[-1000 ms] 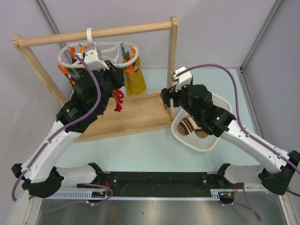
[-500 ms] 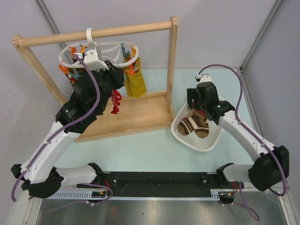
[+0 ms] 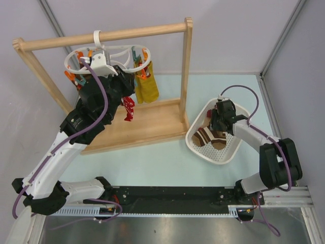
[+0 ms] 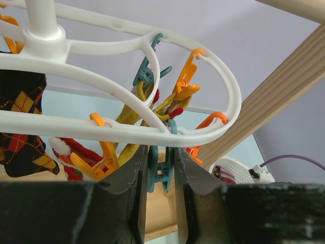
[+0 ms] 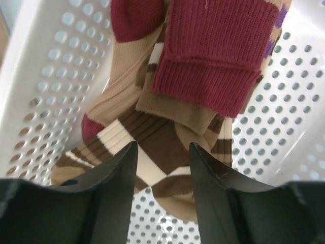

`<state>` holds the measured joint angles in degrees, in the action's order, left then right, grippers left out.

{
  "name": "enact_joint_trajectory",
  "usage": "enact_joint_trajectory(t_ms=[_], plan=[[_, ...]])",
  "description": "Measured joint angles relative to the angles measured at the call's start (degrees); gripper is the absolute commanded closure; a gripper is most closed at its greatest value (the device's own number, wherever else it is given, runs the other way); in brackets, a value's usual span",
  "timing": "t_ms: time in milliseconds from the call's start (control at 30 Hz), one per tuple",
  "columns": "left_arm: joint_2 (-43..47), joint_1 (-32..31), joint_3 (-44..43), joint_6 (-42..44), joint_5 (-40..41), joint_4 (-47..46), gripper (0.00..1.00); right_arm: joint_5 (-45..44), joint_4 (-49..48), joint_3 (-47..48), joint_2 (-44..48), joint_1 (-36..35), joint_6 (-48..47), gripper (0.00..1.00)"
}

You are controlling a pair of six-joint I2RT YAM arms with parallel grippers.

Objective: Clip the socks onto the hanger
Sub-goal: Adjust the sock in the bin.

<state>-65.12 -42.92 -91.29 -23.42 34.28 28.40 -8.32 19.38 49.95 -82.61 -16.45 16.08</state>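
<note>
The white oval hanger (image 3: 109,53) hangs by its hook from the wooden rail. My left gripper (image 3: 119,81) is raised under its ring (image 4: 101,127), and in the left wrist view the left gripper (image 4: 161,155) is shut on a teal peg (image 4: 161,175). A red sock with white pattern (image 3: 128,108) hangs just beside it, also in the left wrist view (image 4: 66,152). Brown socks with cream stripes (image 3: 210,136) lie in the basket. My right gripper (image 3: 219,119) is open just above them; in the right wrist view the socks (image 5: 152,137) lie between the jaws of the right gripper (image 5: 162,152).
A mustard-yellow sock (image 3: 146,89) and a black diamond sock (image 4: 20,127) hang on the hanger. The wooden rail frame (image 3: 106,34) stands on its board (image 3: 147,124). The white perforated basket (image 3: 223,152) sits right of the frame's post, also holding a maroon-cuffed sock (image 5: 213,56).
My right arm has swung from beside the rail post to the right and down into the basket, over the brown socks. The left arm has stayed at the hanger.
</note>
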Motion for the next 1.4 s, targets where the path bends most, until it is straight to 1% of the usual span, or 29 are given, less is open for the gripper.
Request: enact_joint_trajectory(t_ms=[100, 267, 367, 400, 467, 633, 667, 700, 867, 1267, 1400], plan=[[0.00, 0.00, 0.00, -0.02, -0.04, 0.00, 0.98, 0.22, -2.25, -0.46, -2.38, 1.03, 0.39, 0.59], [0.00, 0.00, 0.00, -0.02, -0.04, 0.02, 0.99, -0.39, -3.87, -0.50, -4.66, 1.97, 0.42, 0.59], [0.00, 0.02, 0.00, -0.04, -0.07, 0.02, 0.99, -0.63, -4.26, -0.87, -4.98, 1.95, 0.39, 0.61], [0.00, 0.02, 0.00, -0.04, -0.09, 0.02, 0.99, -0.63, -4.31, -1.11, -5.01, 1.92, 0.39, 0.64], [0.00, 0.04, 0.00, -0.07, -0.17, 0.02, 0.99, -0.63, -4.33, -1.60, -5.20, 1.90, 0.42, 0.66], [0.00, 0.04, 0.00, -0.07, -0.22, 0.02, 0.99, -0.13, -4.28, -2.05, -5.35, 1.90, 0.33, 0.87], [0.00, 0.04, 0.00, -0.07, -0.22, 0.02, 0.99, -0.07, -4.26, -2.05, -5.35, 1.90, 0.17, 0.96], [0.00, 0.04, 0.00, -0.07, -0.22, 0.02, 0.99, 0.04, -4.17, -2.08, -5.22, 1.90, 0.09, 1.00], [0.00, 0.04, 0.00, -0.07, -0.22, 0.02, 0.99, 0.46, -2.08, -2.58, -1.07, 1.90, -0.17, 1.00], [0.42, 0.09, 0.00, -0.07, -0.42, 0.13, 0.99, 1.84, 1.25, -2.51, 21.53, 1.90, -1.31, 1.00], [0.52, 0.09, 0.00, -0.07, -0.52, 0.22, 0.99, 4.44, 4.79, -2.36, 23.45, 1.38, -1.09, 0.98]])
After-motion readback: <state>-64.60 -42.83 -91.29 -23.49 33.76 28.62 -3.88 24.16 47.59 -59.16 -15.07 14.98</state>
